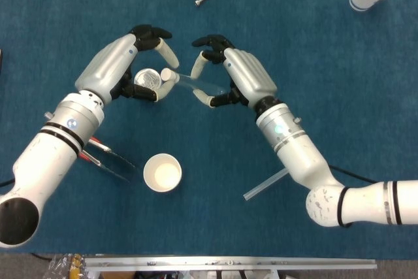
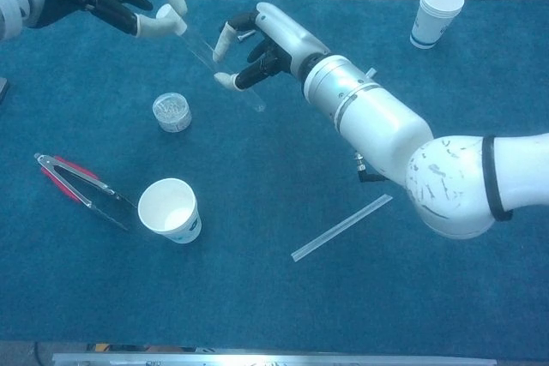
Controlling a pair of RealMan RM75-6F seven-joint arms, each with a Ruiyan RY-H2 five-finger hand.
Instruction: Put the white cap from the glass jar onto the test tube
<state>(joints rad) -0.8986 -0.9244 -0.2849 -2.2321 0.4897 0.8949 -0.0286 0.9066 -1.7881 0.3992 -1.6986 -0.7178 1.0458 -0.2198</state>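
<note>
Head view pictures show the test tube (image 1: 199,83) held up in the air between the two hands, above the blue table (image 1: 313,44). The tube is gripped by the right hand (image 1: 225,76), with fingers closed around its clear body. The white cap (image 1: 166,74) is pinched by the left hand (image 1: 140,63), and it is seen right at the open end of the tube. From the chest view the cap (image 2: 165,13) looks like it is touching the tube's (image 2: 225,72) top end, but how far it is pushed on cannot be told. The glass jar (image 2: 171,112) is left standing on the table under the left hand, and more small white things can be seen inside it. So the cap has been taken out of the jar and brought to the tube. What seems to be left is for the cap to be pressed on snugly and then let go. A paper cup (image 1: 162,172) and red tongs (image 2: 77,186) are lying nearby and are not being used.
</note>
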